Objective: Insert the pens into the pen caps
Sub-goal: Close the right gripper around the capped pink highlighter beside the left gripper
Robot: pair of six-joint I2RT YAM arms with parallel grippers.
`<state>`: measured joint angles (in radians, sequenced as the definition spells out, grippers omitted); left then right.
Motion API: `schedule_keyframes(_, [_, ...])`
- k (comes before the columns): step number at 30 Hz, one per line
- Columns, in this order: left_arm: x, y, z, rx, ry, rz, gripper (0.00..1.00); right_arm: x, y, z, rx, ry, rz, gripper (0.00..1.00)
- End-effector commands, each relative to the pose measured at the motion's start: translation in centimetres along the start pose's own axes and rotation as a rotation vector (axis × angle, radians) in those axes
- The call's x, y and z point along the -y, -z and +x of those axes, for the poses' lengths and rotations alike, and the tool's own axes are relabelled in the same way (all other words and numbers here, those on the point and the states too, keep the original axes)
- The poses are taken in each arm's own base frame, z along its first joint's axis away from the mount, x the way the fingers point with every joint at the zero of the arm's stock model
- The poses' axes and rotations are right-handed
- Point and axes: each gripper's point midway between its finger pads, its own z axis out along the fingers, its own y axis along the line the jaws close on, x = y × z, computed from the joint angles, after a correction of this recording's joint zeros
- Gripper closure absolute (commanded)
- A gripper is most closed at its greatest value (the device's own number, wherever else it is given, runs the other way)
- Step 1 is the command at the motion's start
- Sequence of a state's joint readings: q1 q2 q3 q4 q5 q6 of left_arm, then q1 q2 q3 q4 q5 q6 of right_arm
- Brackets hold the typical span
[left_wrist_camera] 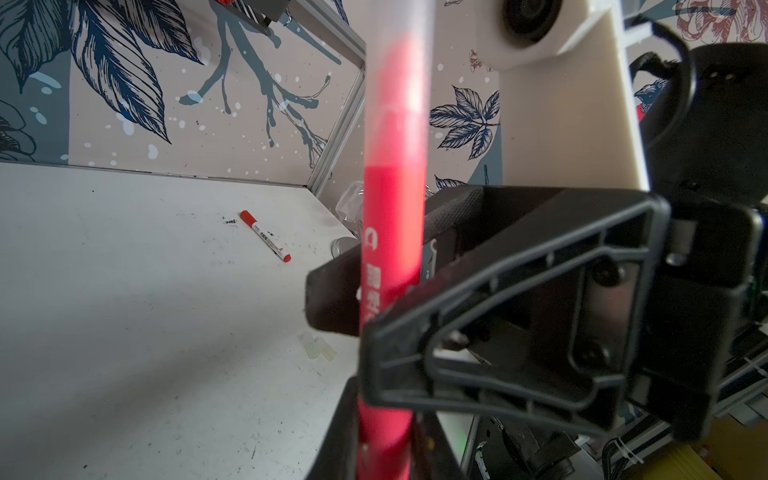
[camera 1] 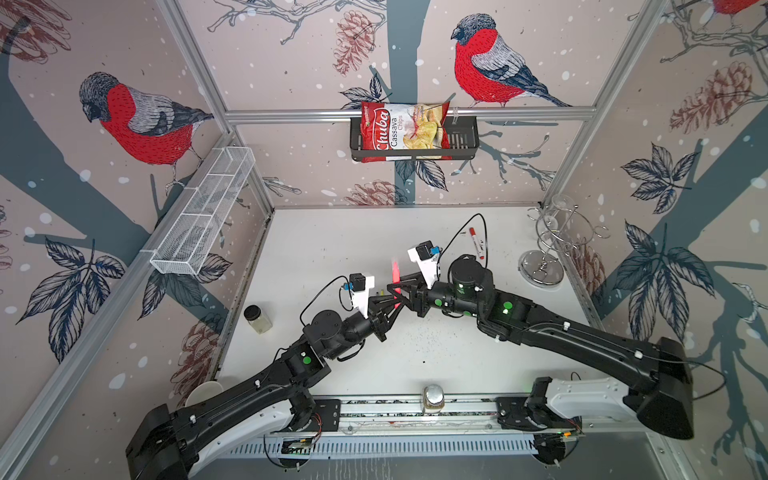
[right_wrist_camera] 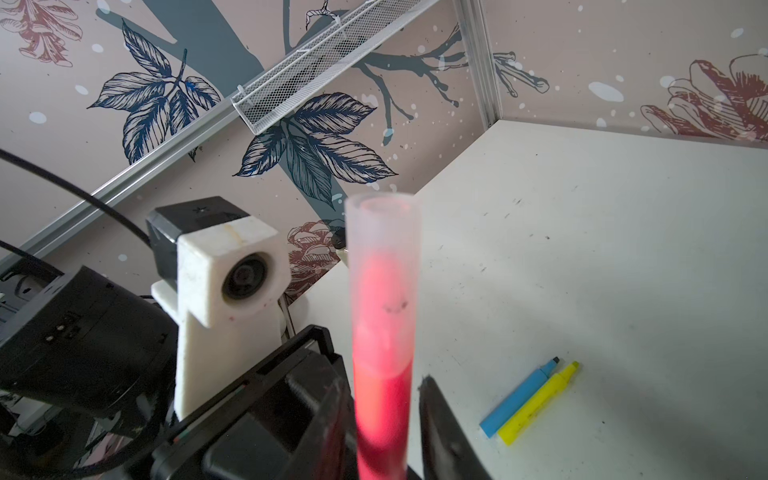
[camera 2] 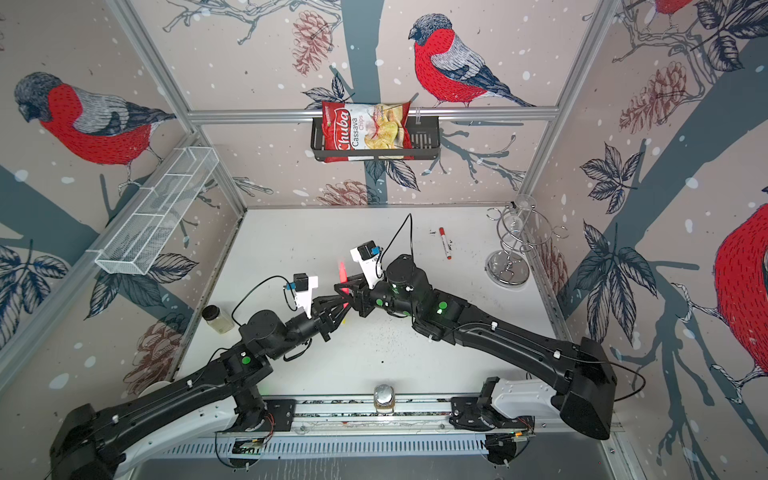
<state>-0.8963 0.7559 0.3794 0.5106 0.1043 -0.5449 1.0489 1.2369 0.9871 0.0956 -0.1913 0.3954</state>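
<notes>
Pink-red plastic holds the middle of the scene: a slim pink-red marker (right_wrist_camera: 382, 399) stands nearly upright in the air, and a translucent whitish tube cap (right_wrist_camera: 382, 232) covers its upper end. The left gripper (camera 1: 392, 300) is clenched on the lower barrel, I think to keep the marker steady so that the cap can be pushed straight along it. The right gripper (right_wrist_camera: 384, 428) has its jaws on both sides of the barrel, between the left gripper and the cap, but a gap shows at one finger, so it is not clamped. Whether the cap is fully seated I cannot tell. Below the grippers a blue marker (right_wrist_camera: 519, 395) and a yellow marker (right_wrist_camera: 540, 401) lie side by side on the bench, uncapped, and two more translucent caps (left_wrist_camera: 318, 347) lie below the right gripper. A white-barrelled marker (camera 1: 476, 243) with a red cap lies beyond the right gripper, well apart. The white bench (camera 1: 332, 249) is flat and speckled with dark marks. Walls with bird and pine-cone wallpaper (camera 1: 145, 124) enclose it.
</notes>
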Motion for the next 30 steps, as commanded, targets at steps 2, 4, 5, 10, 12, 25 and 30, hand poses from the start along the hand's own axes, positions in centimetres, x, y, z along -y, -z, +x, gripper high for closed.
schedule_keyframes(2, [0.4, -0.1, -0.9, 0.038, -0.02, 0.015, 1.0, -0.2, 0.0, -0.3, 0.009, 0.011, -0.006, 0.71])
schedule_keyframes(4, [0.4, -0.1, -0.8, 0.034, -0.022, 0.014, 1.0, -0.1, 0.0, -0.3, 0.01, 0.011, -0.003, 0.72])
schedule_keyframes(5, [0.4, -0.2, -0.8, 0.032, -0.023, 0.013, 1.0, -0.1, 0.0, -0.3, 0.009, 0.011, -0.003, 0.73])
schedule_keyframes(10, [0.1, -0.2, -0.5, 0.026, -0.025, 0.004, 1.0, 0.2, 0.1, -0.3, 0.012, 0.011, 0.015, 0.75])
schedule_keyframes(12, [0.1, -0.1, -0.5, 0.027, -0.024, 0.003, 1.0, 0.2, 0.1, -0.3, 0.012, 0.01, 0.017, 0.76])
schedule_keyframes(25, [-0.3, 0.2, -0.3, 0.03, -0.025, -0.014, 1.0, 1.0, -0.1, -0.2, 0.012, 0.002, 0.052, 0.86])
schedule_keyframes(30, [-0.7, 0.1, -0.1, 0.022, -0.023, -0.03, 0.98, 1.6, -0.2, -0.1, 0.006, -0.005, 0.08, 0.9])
